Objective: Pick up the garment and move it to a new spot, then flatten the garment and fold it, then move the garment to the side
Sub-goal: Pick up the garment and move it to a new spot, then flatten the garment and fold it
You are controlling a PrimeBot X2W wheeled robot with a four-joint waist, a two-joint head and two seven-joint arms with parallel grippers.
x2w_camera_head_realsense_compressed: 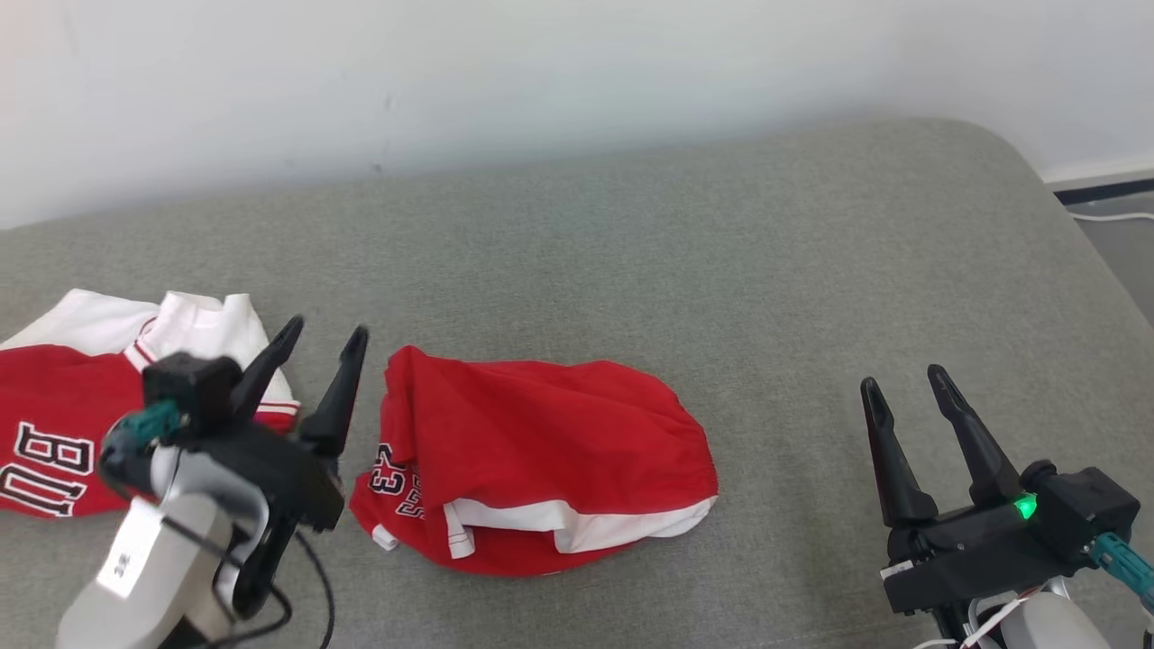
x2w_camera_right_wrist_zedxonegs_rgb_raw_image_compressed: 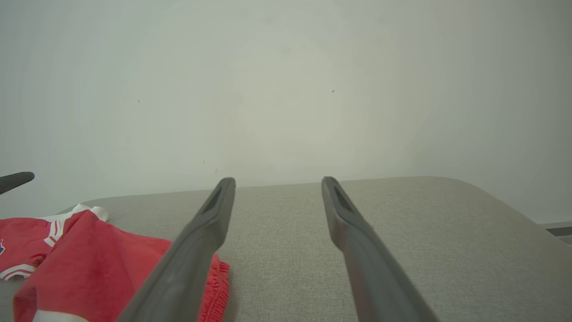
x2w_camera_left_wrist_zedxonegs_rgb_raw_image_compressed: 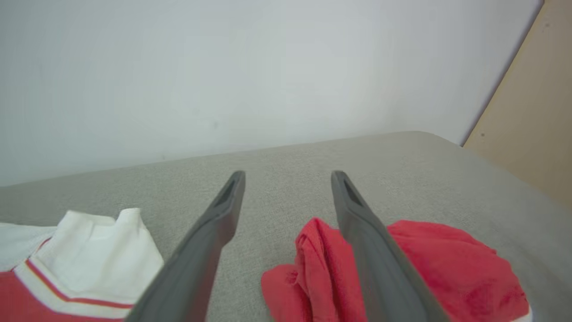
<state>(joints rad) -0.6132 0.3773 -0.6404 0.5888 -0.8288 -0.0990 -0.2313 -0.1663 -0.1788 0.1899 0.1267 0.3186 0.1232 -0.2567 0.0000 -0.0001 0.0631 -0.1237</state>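
A crumpled red garment (x2w_camera_head_realsense_compressed: 541, 460) with white trim and the number 23 lies in the middle of the grey padded surface (x2w_camera_head_realsense_compressed: 721, 252). My left gripper (x2w_camera_head_realsense_compressed: 326, 330) hovers open just left of it, empty; in the left wrist view the left gripper (x2w_camera_left_wrist_zedxonegs_rgb_raw_image_compressed: 288, 174) has the red garment (x2w_camera_left_wrist_zedxonegs_rgb_raw_image_compressed: 447, 268) under its right finger. My right gripper (x2w_camera_head_realsense_compressed: 903, 379) stands open and empty well to the garment's right; in the right wrist view the right gripper (x2w_camera_right_wrist_zedxonegs_rgb_raw_image_compressed: 278, 180) has the garment (x2w_camera_right_wrist_zedxonegs_rgb_raw_image_compressed: 89, 268) at the lower left.
A second red and white jersey (x2w_camera_head_realsense_compressed: 54, 415) with black lettering lies at the far left, partly behind my left arm. A white wall runs along the back edge. The surface's rounded right corner drops to a floor with a white cable (x2w_camera_head_realsense_compressed: 1118, 216).
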